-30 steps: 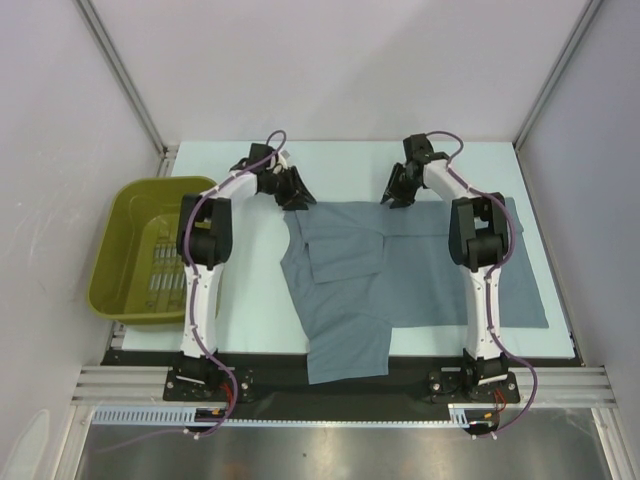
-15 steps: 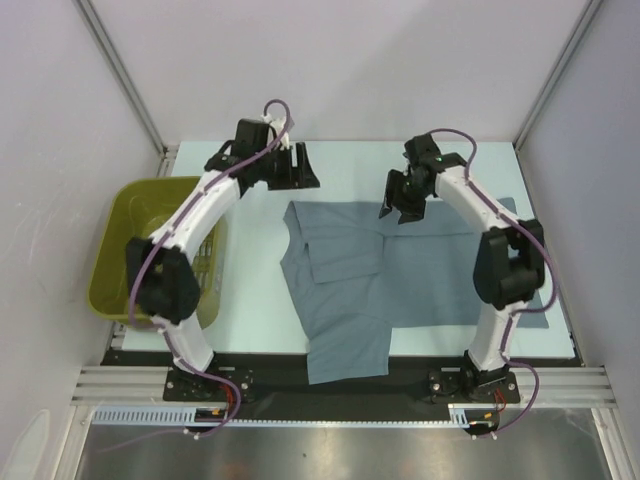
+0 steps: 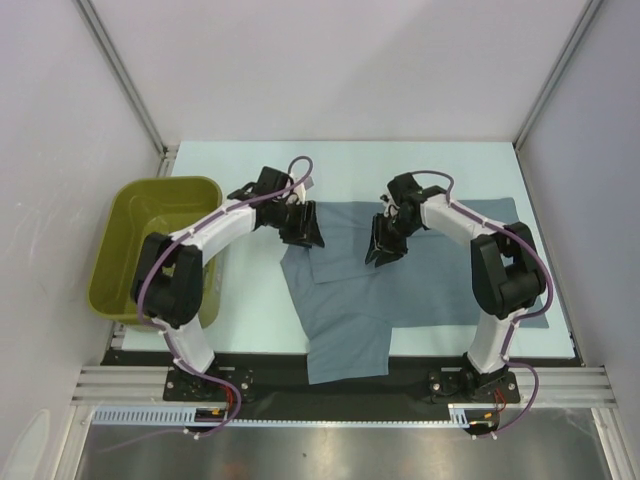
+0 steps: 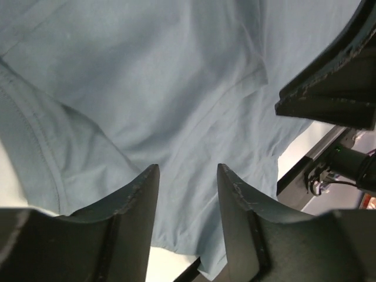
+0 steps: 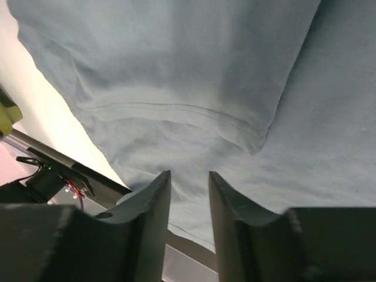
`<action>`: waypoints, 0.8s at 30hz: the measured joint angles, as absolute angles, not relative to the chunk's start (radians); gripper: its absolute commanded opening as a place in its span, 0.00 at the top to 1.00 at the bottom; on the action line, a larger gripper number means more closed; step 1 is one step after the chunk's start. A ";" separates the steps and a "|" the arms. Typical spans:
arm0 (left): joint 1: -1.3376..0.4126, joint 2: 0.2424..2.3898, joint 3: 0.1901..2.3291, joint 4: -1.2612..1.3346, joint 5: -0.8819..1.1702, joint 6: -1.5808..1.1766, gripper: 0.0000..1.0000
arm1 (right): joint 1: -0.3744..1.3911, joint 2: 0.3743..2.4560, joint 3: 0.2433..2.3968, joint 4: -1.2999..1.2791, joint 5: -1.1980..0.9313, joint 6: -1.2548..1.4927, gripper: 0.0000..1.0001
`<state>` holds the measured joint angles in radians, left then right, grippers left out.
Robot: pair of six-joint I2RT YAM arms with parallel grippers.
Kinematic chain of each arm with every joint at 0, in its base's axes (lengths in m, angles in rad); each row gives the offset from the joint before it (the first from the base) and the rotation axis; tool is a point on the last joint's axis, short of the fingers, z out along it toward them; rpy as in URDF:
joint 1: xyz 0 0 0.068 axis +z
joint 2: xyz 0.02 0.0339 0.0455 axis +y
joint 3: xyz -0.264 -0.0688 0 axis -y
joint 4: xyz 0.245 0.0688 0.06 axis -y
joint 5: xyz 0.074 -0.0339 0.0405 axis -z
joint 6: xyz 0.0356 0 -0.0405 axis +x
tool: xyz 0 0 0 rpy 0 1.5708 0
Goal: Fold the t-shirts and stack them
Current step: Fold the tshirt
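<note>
Top view: a plain slate blue-grey cotton t-shirt [image 3: 420,285] is seen spread on the pale table [image 3: 250,300], with one flap folded over and its near end draped past the front edge. An olive plastic basket [image 3: 165,183] is parked at the left.

Left wrist: the left gripper [image 4: 188,173] is pointed at the cloth, fingers apart, nothing pinched.

Right wrist: the right gripper [image 5: 189,176] is the same, with a narrower gap.

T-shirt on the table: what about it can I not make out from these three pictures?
- Top view: the right arm covers a strip of the t-shirt.
- Top view: the left gripper and right gripper hide the cloth below them; contact cannot be told.
- Wrist views: frame edges cut the cloth off, so its outline is lost.
- All views: overlapping layers; one shirt or two, unclear.
</note>
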<state>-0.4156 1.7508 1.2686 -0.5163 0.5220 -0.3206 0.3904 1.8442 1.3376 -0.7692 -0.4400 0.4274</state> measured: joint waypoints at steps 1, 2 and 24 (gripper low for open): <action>-0.414 1.774 1.287 -0.518 0.526 -0.324 0.52 | 0.390 1.844 1.328 -0.764 -0.444 0.431 0.66; -0.413 1.794 1.305 -0.518 0.529 -0.329 0.52 | 0.390 1.844 1.319 -0.760 -0.451 0.443 0.66; -0.410 1.821 1.305 -0.546 0.453 -0.306 0.32 | 0.519 1.639 1.006 -0.345 -0.250 0.921 0.43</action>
